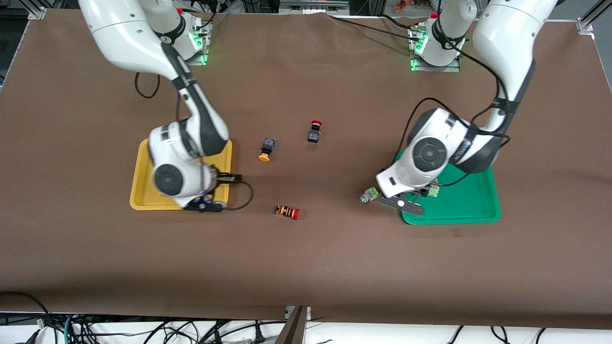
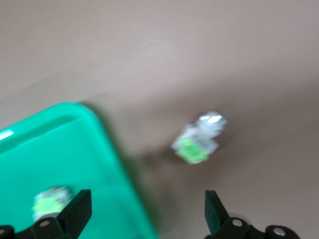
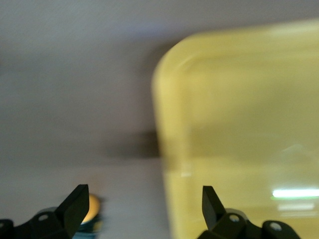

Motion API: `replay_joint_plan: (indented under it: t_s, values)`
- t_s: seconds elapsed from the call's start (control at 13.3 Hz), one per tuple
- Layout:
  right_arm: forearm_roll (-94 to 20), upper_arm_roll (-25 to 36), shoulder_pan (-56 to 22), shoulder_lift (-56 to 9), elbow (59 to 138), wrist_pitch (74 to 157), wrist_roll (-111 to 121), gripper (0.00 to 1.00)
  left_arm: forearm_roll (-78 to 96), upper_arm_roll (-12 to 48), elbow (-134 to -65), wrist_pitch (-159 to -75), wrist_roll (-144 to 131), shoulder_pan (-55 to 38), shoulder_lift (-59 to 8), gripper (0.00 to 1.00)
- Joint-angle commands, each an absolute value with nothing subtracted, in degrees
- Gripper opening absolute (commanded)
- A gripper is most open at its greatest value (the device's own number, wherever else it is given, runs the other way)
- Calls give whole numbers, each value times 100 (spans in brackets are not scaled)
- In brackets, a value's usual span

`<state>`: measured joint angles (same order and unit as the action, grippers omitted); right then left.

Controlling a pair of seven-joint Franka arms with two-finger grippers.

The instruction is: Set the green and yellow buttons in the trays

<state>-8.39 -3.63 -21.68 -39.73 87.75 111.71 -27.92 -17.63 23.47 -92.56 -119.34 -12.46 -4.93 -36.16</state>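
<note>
The left gripper [image 2: 144, 214] hangs over the edge of the green tray [image 1: 471, 205], at the right of the front view, with its two fingers spread apart and nothing between them. One grey and green button [image 1: 433, 190] lies inside the green tray, partly hidden under the arm. Another grey and green button [image 1: 368, 195] lies on the brown table [image 1: 306, 267], just beside the tray toward the middle of the picture. The right gripper [image 3: 142, 211] hangs over the corner of the yellow tray [image 1: 143, 191], at the left of the front view, and its fingers are spread wide and hold nothing too. In the right wrist view an orange-yellow capped button [image 3: 92, 209] peeks out by one finger, on the table beside the yellow tray. The same black button with an orange-yellow cap [image 1: 266, 150] lies near the middle of the front view. The black button with a red cap [image 1: 315, 131] stands a little higher up, and the striped button with a red cap [image 1: 287, 211] lies lower down.
</note>
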Motion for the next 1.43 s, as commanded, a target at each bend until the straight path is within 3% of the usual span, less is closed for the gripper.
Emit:
replay_joint_plan:
  t_s: [0.0,0.38,0.45,0.53,0.6,0.68,0.75,0.9,1.13,1.35]
  values:
    - [-826,-693,-2398,-4060,8964,11442,-3864,100,-1749,2303,-8973,-12268,-899,-808,-4183,100]
    - [-678,-1132,-2522,-3982,9570,11847,-4612,100,-1740,2294,-9009,-13330,668,-589,-4683,100]
    - [-442,-1256,-2522,-3955,9684,11900,-4849,100,-1749,2294,-9026,-13551,668,-580,-4832,82]
    - [-326,-1300,-2522,-3929,9738,11892,-4965,93,-1740,2294,-9044,-13561,607,-589,-4851,49]
    - [-308,-1301,-2514,-3903,9764,11874,-4966,52,-1740,2294,-9166,-13562,572,-615,-4825,29]
    - [-308,-1301,-2514,-3911,9756,11865,-4966,19,-1740,2294,-9210,-13535,580,-607,-4773,26]
    - [-308,-1292,-2505,-3911,9747,11883,-4983,0,-1740,2294,-9289,-13526,641,-563,-4712,21]
    - [-308,-1274,-2496,-3911,9730,11892,-4983,0,-1749,2303,-9247,-13518,659,-563,-4624,13]
    - [-308,-1231,-2409,-3728,9607,11700,-4835,0,-1749,2276,-9211,-13055,642,-406,-4036,15]
    - [-308,-618,-2312,-3551,9028,10410,-3529,0,-1749,2285,-9193,-12079,650,104,-3526,21]
